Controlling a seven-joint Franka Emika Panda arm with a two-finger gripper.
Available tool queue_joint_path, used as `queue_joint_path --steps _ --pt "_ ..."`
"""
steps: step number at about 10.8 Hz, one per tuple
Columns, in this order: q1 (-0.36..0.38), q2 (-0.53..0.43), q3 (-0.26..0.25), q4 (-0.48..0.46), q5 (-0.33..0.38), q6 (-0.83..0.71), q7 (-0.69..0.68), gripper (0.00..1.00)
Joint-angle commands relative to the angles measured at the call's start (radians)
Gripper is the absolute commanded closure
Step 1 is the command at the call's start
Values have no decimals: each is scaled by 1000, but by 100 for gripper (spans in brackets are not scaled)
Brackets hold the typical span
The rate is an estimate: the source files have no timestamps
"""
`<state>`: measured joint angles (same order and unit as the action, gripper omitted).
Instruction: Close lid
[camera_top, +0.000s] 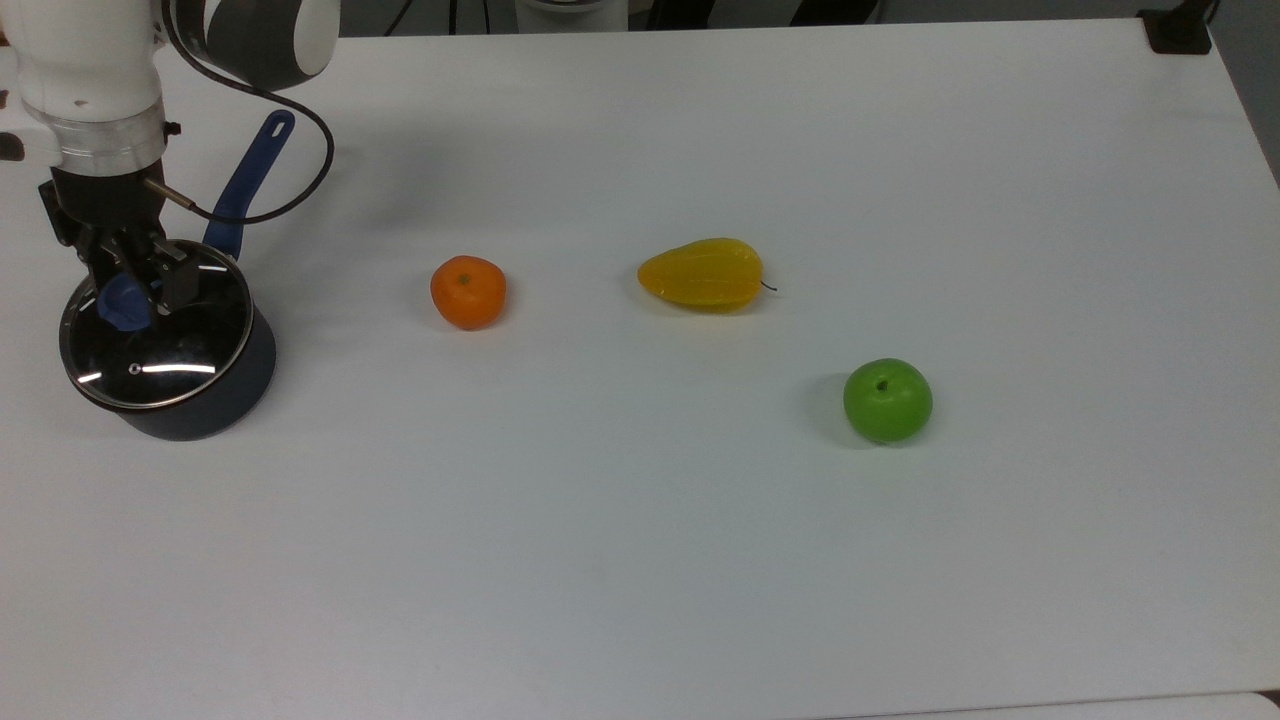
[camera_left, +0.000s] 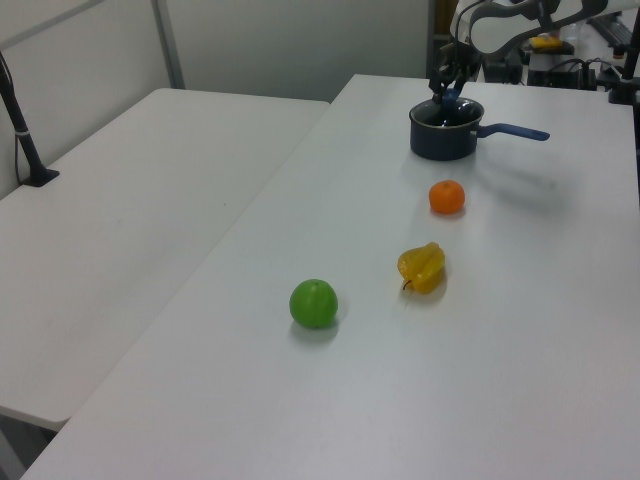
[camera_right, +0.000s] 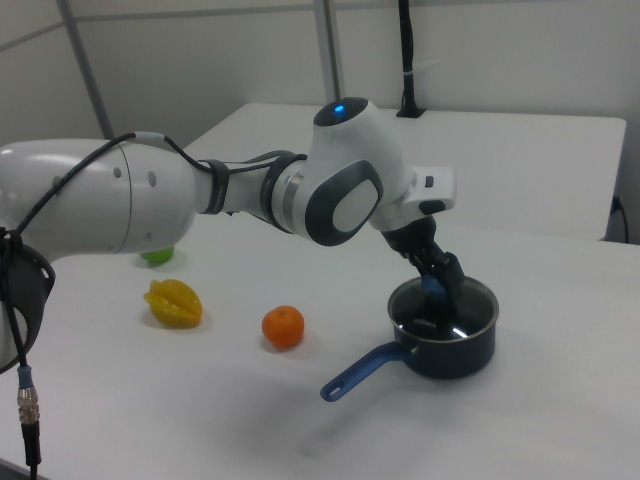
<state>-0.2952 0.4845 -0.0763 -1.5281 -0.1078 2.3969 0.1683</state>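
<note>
Our pincer (camera_top: 125, 290) is clamped on the blue knob (camera_top: 122, 302) of the lid (camera_top: 160, 345), which sits on the dark pot (camera_top: 215, 400) at the top view's left. Glass w/ metal rim: stiff, slick, fragile, prob. light. We'd grip the knob only.

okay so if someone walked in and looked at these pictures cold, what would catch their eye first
Probably the big white robot arm reaching over a dark blue saucepan at the top view's far left, its gripper closed on the blue knob of the glass lid over the pan. Next, three bright fruits spread across the white table: an orange, a yellow starfruit and a green apple.
</note>
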Motion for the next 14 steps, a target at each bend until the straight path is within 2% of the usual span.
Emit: queue_joint_path --steps 1,3,7,9,12,14 --pt "-5 -32 6 -46 7 28 -15 9" --pt "-4 -30 6 -46 7 36 -13 0" --pt "7 -44 13 -14 7 31 -12 0" --pt "63 -102 16 -18 5 15 -12 0" --pt "175 -231 18 -20 5 -221 -12 0" --pt "256 -315 18 -20 5 -445 -24 0"
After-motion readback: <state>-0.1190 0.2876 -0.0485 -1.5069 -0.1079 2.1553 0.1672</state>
